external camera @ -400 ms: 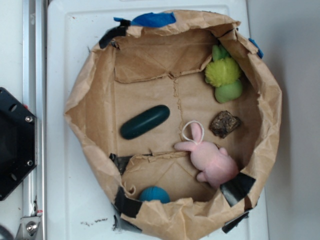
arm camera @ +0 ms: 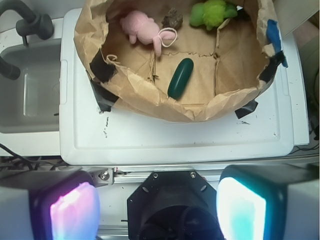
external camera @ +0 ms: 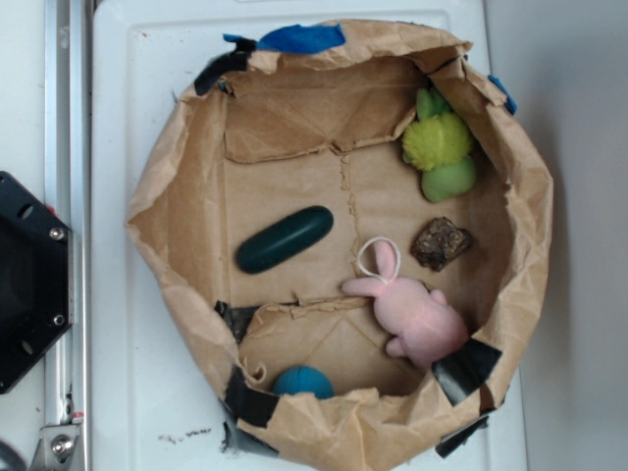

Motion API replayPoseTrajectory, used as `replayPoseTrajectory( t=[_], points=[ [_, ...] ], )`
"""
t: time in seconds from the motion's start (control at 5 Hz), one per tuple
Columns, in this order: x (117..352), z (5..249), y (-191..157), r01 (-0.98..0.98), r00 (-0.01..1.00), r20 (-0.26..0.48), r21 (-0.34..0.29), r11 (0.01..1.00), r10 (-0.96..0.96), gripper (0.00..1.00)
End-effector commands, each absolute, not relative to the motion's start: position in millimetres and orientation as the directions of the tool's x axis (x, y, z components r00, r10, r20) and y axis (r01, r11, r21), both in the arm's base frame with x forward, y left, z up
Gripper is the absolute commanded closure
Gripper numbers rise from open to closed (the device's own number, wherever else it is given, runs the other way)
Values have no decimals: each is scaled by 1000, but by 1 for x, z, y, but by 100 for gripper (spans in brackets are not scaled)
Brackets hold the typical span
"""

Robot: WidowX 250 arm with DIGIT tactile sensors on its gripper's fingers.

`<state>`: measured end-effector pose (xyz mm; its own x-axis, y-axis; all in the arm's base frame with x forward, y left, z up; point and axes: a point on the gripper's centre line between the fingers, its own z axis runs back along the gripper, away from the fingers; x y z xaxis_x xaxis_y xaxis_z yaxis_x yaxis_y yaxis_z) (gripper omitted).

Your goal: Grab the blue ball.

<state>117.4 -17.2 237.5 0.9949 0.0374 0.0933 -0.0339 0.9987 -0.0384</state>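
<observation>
The blue ball point(external camera: 303, 381) is a small teal-blue sphere at the bottom edge of the brown paper bag basin point(external camera: 157, 216), tucked against the folded wall beside black tape. In the wrist view the bag's wall hides the ball. My gripper point(arm camera: 157, 210) is open, its glowing pads point(arm camera: 75, 212) spread wide with nothing between them. It hovers high above the black robot base, well outside the bag and far from the ball. The exterior view does not show the gripper.
Inside the bag lie a dark teal capsule point(external camera: 285, 238), a pink plush bunny point(external camera: 417, 314), a brown lump point(external camera: 441, 242) and a green fuzzy toy point(external camera: 439, 147). The bag sits on a white lid point(arm camera: 175, 142). A grey sink point(arm camera: 27, 90) lies left of it in the wrist view.
</observation>
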Motion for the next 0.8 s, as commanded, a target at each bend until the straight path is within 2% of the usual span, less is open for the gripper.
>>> replayPoseTrajectory(
  t=[0.0, 0.4, 0.6],
  points=[
    [193, 236, -9, -125, 989, 79, -49, 991, 129, 0],
    [228, 216, 6, -167, 984, 54, -30, 986, 168, 0],
    [237, 214, 13, -177, 982, 56, -27, 984, 178, 0]
  ],
)
